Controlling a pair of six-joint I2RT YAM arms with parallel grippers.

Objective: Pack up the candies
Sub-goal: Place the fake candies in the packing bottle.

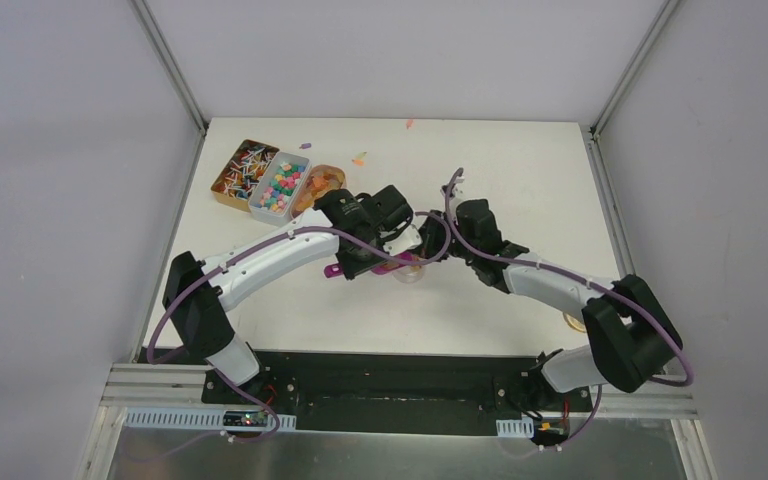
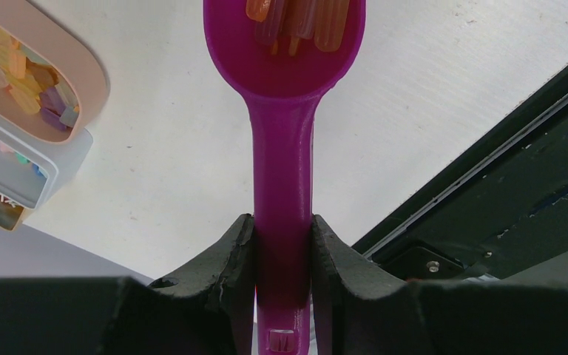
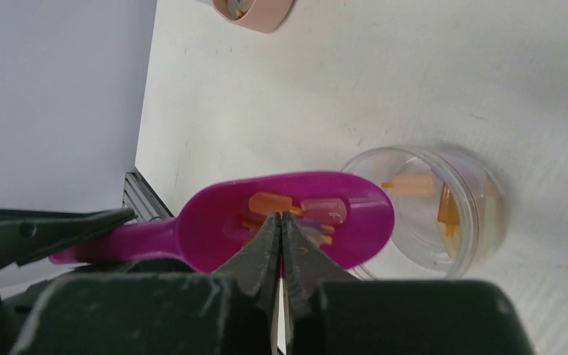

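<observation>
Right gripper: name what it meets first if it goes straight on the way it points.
The right gripper probably meets the scoop, loaded with candies, first; depth is unclear.

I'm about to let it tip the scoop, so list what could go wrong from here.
1. In the right wrist view the scoop overlaps only one edge of the jar, so tipped candies may miss. Loose pieces lie on the table.
2. The shut right gripper sits over the loaded bowl and could flick pieces out.
3. The left gripper pinches only the narrow handle, so the scoop might twist.
</observation>
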